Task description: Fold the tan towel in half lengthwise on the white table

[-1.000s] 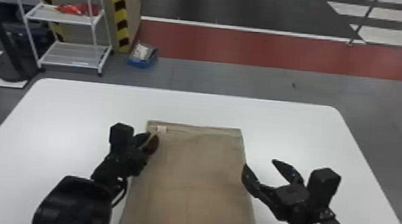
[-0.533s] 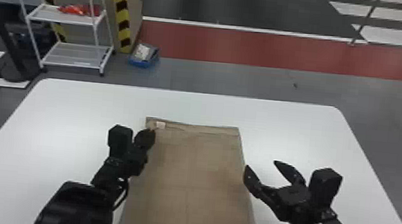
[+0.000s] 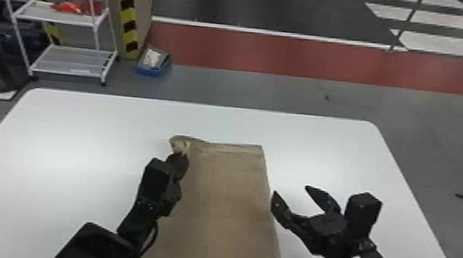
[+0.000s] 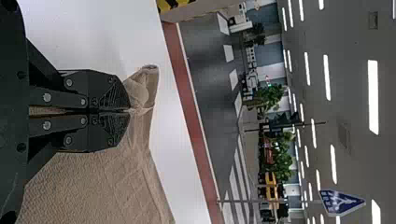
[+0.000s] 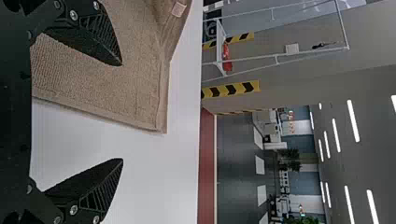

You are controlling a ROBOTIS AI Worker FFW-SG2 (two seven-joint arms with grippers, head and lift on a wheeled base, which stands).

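beyond a white table [image 3: 83, 125], a white wire rack [image 3: 70, 60] with a red item [image 3: 78, 7] on its upper shelf stands beside a blue bin [image 3: 153, 72] on a gray floor [image 3: 246, 90] crossed by a red band [image 3: 249, 52]. on the tabletop, a tan towel [image 3: 224, 202] stretches toward the robot, its far end lying short of the table's far edge. at the towel's far left corner, the left gripper [image 3: 181, 157] has its fingers pressed together on the fabric, which bunches up at the tips. across the towel, the right gripper [image 3: 290, 189] is positioned at the right edge with its fingers spread wide, nothing between them gripped; in its wrist view, one finger [image 5: 100, 39] overlaps the fabric, while the other [image 5: 93, 186] shows against bare tabletop.
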